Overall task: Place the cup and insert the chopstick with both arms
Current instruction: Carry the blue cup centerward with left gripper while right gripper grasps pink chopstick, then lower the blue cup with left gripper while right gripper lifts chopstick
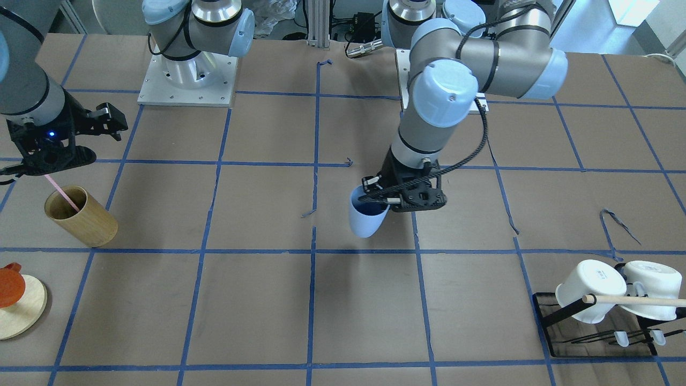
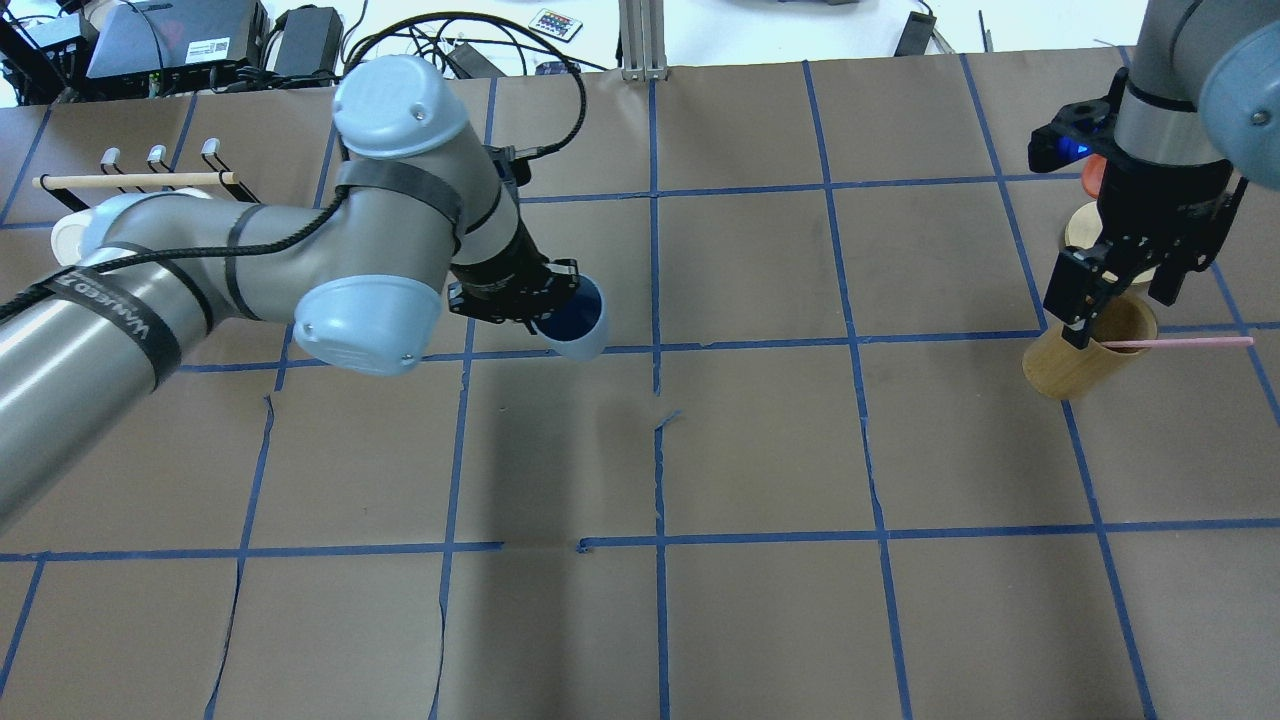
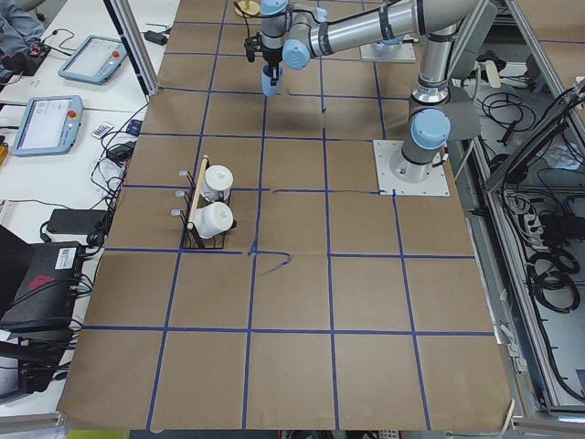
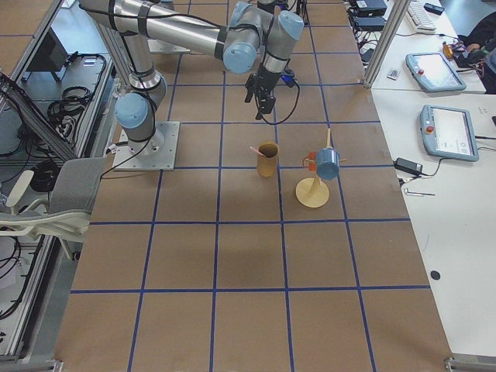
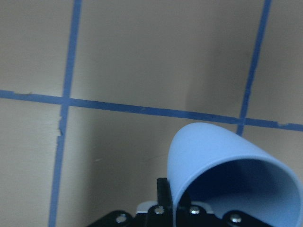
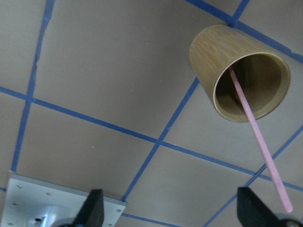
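The light-blue cup (image 1: 367, 217) hangs tilted above the table near its middle, its dark blue inside showing in the overhead view (image 2: 578, 315) and the left wrist view (image 5: 227, 175). My left gripper (image 1: 383, 198) is shut on its rim. The pale pink chopstick (image 1: 61, 192) leans inside a tan wooden holder (image 1: 86, 220), its upper end sticking out (image 2: 1180, 343). My right gripper (image 2: 1120, 300) hovers over that holder, open and empty. In the right wrist view the stick (image 6: 255, 127) ends to the right of the spread fingers (image 6: 92, 208) without touching them.
A black rack (image 1: 552, 316) with two white mugs (image 1: 595, 292) and a beige wooden rod (image 1: 638, 300) stands at the table's edge on my left side. A round wooden stand (image 1: 19, 308) with an orange piece sits beyond the holder. Blue tape lines grid the brown table (image 1: 257, 311).
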Controlling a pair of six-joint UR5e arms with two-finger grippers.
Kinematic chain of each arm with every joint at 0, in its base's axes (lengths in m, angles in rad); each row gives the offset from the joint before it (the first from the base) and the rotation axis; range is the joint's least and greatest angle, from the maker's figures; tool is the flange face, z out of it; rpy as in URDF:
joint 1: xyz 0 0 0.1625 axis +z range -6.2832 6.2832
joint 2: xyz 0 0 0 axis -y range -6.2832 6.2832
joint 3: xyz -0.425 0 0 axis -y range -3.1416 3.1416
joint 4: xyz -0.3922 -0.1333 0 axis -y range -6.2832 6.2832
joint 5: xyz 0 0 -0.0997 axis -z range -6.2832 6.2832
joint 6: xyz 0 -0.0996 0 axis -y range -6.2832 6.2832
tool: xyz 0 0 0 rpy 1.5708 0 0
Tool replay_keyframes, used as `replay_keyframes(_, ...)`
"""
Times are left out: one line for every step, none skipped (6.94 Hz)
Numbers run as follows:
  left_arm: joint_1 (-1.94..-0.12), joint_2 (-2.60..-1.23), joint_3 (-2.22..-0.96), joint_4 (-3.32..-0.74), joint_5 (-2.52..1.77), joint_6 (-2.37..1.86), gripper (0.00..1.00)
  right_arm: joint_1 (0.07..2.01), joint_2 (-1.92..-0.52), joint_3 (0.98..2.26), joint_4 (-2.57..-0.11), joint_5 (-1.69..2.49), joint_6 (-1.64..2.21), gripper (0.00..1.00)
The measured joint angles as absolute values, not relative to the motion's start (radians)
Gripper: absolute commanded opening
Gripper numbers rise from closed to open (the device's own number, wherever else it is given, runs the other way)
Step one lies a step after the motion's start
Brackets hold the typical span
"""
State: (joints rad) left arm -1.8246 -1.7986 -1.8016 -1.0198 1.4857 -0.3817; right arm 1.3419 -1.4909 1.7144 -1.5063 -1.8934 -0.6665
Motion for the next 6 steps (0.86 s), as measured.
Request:
replay_keyframes(-1.877,-1.832,-1.791,-0.975,1.489,-0.422,0.0,1.326,-1.49,1.742,-1.543,-1.955,-0.735,1.0)
replay_keyframes(-1.92,-1.868,-1.768,-0.951,1.497,-0.453,0.0,1.301,-1.486,1.755,-1.567,-2.007,-0.787,1.0)
replay_keyframes(-1.953,-1.901,-1.743,-0.942,1.51,-0.477,0.0,1.278,-1.48,1.757,-1.588,-2.036,-0.823,1.0)
replay_keyframes(-1.979,-1.927,-1.725,-0.938,1.524,-0.494,0.0,1.264,-1.476,1.759,-1.604,-2.049,-0.839,1.0)
replay_keyframes(-1.995,-1.948,-1.715,-0.937,1.529,-0.505,0.0,1.253,-1.469,1.769,-1.613,-2.057,-0.848,0.98)
replay_keyframes(-2.004,-1.966,-1.71,-0.934,1.53,-0.511,0.0,1.236,-1.457,1.782,-1.62,-2.064,-0.853,0.84)
